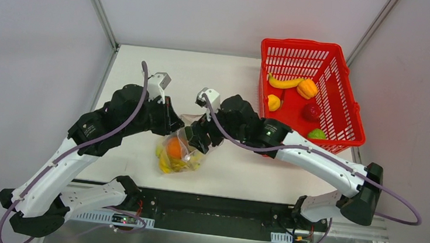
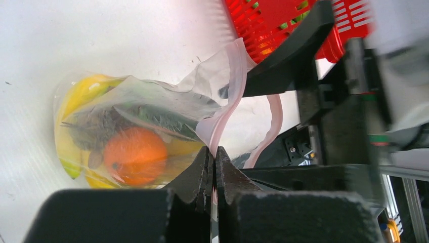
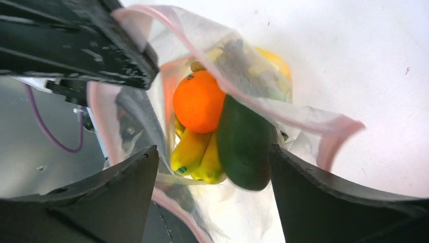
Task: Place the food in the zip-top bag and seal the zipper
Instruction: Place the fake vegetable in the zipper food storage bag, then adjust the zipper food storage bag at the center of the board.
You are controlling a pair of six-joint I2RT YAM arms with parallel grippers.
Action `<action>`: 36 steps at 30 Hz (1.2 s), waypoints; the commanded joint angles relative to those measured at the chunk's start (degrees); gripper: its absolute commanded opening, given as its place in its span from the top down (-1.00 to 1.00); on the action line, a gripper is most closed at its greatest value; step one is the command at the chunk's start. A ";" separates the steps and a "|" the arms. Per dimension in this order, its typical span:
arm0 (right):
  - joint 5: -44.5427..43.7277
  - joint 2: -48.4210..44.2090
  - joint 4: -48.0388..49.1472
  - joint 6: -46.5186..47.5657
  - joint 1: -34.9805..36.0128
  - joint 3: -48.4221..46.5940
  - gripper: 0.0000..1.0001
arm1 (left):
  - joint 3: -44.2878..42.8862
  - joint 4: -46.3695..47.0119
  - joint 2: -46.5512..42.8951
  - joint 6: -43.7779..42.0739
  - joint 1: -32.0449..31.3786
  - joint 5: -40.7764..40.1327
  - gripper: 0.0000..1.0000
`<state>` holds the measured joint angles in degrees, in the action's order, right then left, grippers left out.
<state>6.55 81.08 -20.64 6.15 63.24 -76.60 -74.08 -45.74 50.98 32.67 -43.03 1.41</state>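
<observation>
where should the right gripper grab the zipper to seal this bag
Pinch the zipper on its free stretch, opposite the left gripper, which is shut on it, probably from above with jaws across both lips. The thin strip stands up around the gaping bag, and the open right gripper hangs over it.

white table [image 1: 217, 69], grey walls [image 1: 222, 10], metal posts [image 1: 96, 5]

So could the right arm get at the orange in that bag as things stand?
Probably yes. The left end effector pinches the zipper, holding the mouth of the zip-top bag open, and the right end effector hangs open just at that mouth, the orange showing between its fingers.
</observation>
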 commanded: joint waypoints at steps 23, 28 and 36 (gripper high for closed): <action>-23.66 -5.17 -5.92 -24.78 0.10 1.16 0.39 | 0.77 3.84 -3.24 0.79 0.51 -1.09 1.00; -17.62 -4.93 -0.54 -17.91 0.12 -1.26 1.00 | 0.98 3.38 -4.32 -0.56 0.49 -2.96 0.96; -1.83 -7.70 -1.18 -4.96 -5.19 -7.42 1.00 | -6.89 -5.14 -7.37 -9.85 0.49 -9.07 -0.97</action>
<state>-7.27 77.25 -25.15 -6.79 62.02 -78.67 -75.59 -47.46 46.98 28.62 -43.03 -1.96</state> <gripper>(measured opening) 0.004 0.942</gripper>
